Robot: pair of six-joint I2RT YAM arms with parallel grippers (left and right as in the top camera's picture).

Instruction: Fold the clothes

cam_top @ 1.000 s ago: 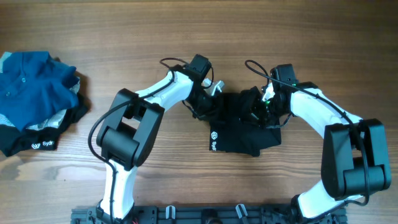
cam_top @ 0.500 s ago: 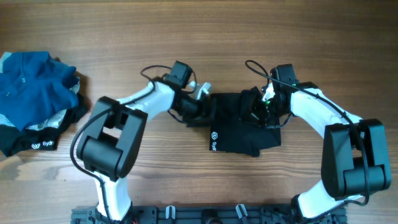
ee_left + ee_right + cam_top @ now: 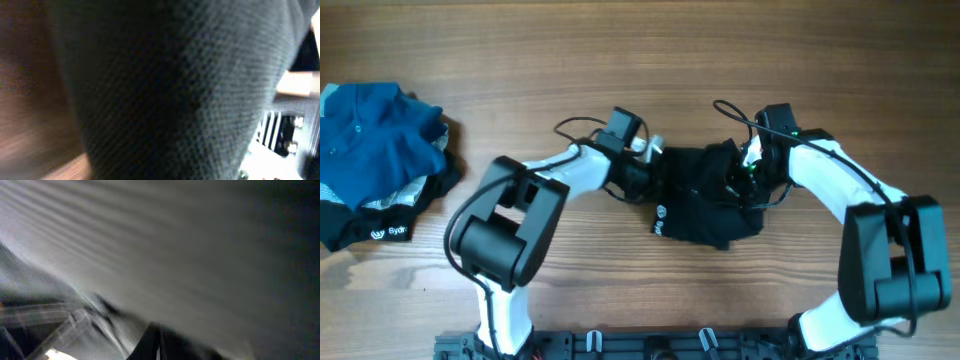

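Both pairs of jaws closed: your left gripper [image 3: 649, 166] and right gripper [image 3: 748, 173] pinch opposite edges of the black shirt [image 3: 705, 208]

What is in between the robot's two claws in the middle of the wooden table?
The crumpled black fabric shirt lies bunched between the left gripper and the right gripper. The overhead view shows it.

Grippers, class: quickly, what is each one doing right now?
Left gripper: closed on the black shirt, left edge.
Right gripper: closed on the same shirt's right side.
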